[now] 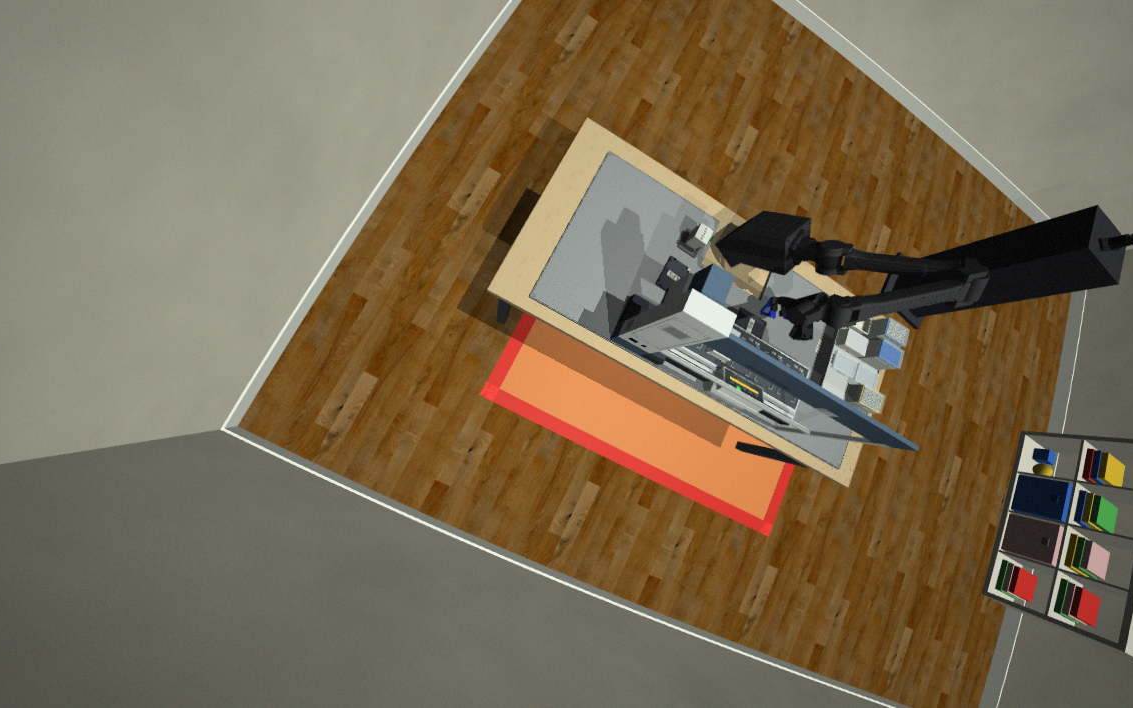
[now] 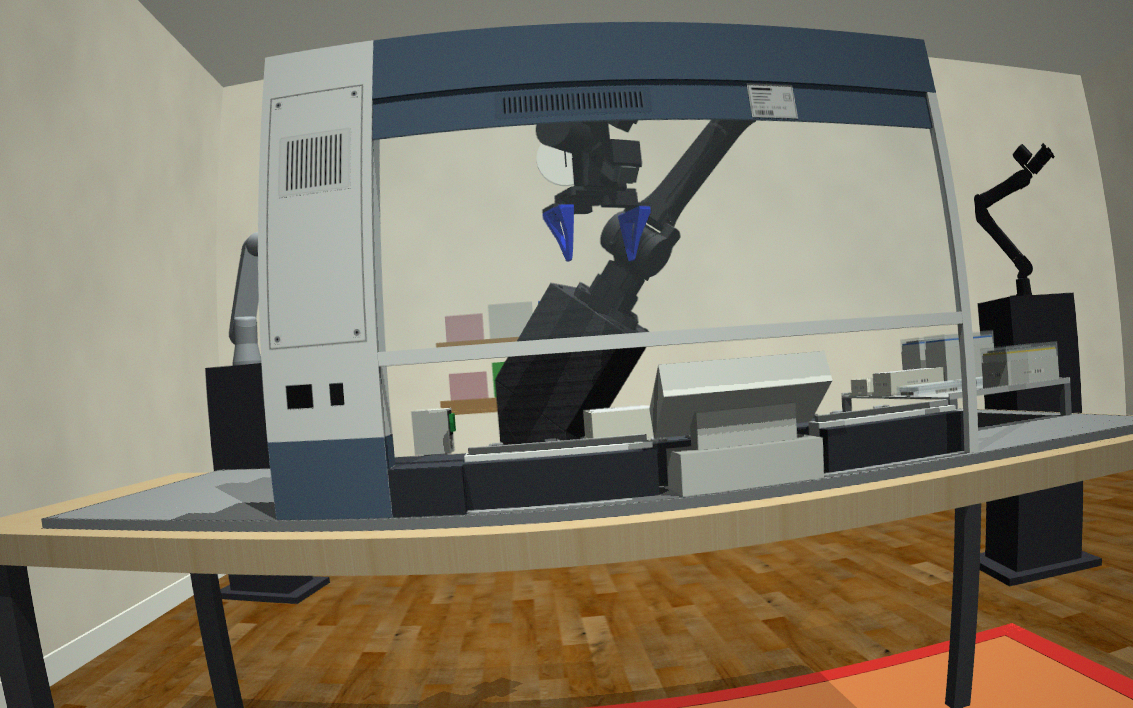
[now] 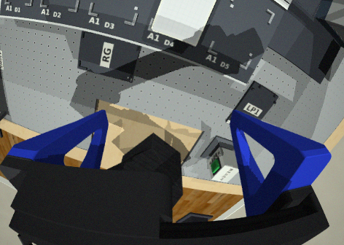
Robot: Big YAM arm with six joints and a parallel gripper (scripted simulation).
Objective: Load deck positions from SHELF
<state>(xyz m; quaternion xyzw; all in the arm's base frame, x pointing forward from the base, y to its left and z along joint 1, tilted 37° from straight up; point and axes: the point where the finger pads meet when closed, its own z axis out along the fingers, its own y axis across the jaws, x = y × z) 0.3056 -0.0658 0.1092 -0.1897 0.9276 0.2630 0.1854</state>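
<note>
While the gripper [image 3: 167, 138] hangs high above the worktop [image 2: 500, 538], its blue fingers spread wide and holding nothing, a pale sealed block [image 3: 191, 2] already sits inside the D4 brackets, ahead of the fingers. D3 [image 3: 108, 25], ahead and to one side, appears bare. The rack step seems pending: next, travel to the SHELF [image 2: 1024, 383] and find a full 1000 rack.

Matt grey dotted mat [image 3: 160, 95] on pale smooth wood table [image 2: 500, 537]; glossy plank floor [image 2: 553, 634].
</note>
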